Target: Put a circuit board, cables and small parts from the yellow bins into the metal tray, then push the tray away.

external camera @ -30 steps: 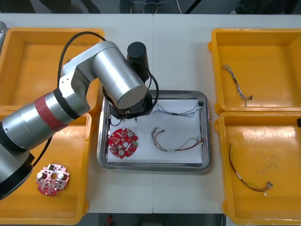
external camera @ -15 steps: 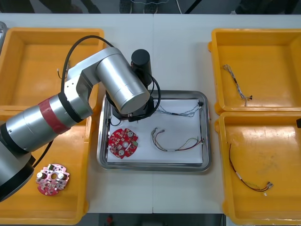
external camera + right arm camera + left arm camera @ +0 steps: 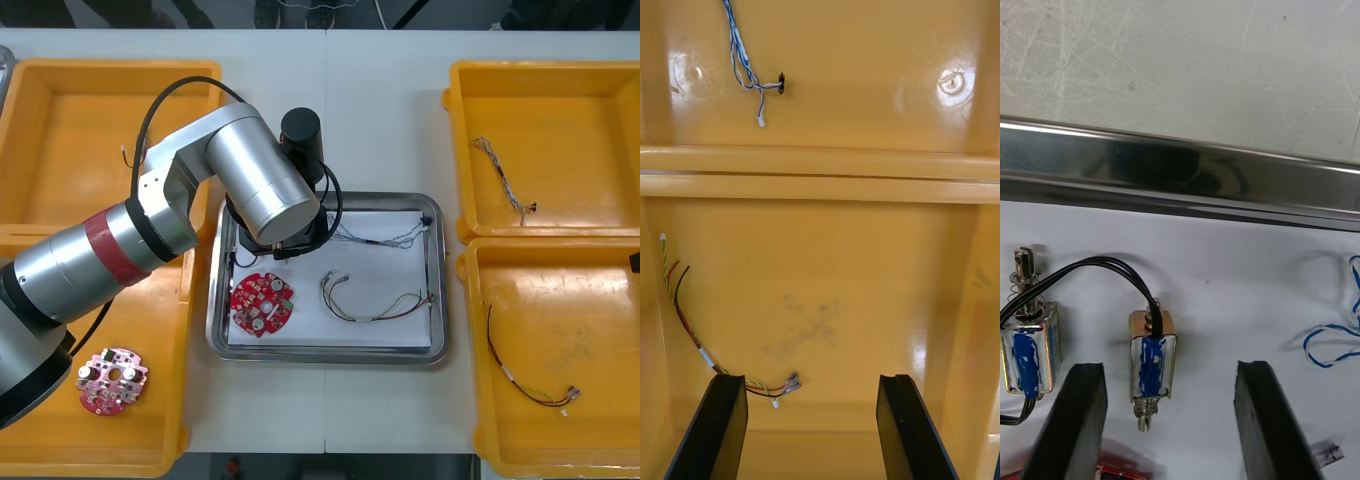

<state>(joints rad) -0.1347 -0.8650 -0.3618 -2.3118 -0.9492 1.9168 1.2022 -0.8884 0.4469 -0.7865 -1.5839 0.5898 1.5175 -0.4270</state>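
Lying at table's 7 o'clock, near left bin (image 3: 150,440) holds spare board (image 3: 112,380). Left arm (image 3: 250,180) over metal tray (image 3: 325,352), 10 o'clock corner. Left gripper (image 3: 1169,427) wide open, gripping nothing. Blue-taped small metal part (image 3: 1153,366) lies between fingers, second part (image 3: 1030,358) beside it, black cable (image 3: 1097,261) joins both. In tray: circuit board (image 3: 262,303) at 8 o'clock, blue and white cable (image 3: 385,240) at 1, red and yellow cable (image 3: 375,318) at 4. Right gripper (image 3: 812,427) wide open, empty, above near right bin (image 3: 865,285), beside another red and yellow cable (image 3: 694,339).

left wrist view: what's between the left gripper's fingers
A small metal part, blue-wrapped, with a black cable, lies on the tray between the fingers of the open left gripper, touching neither; the left wrist view shows it.
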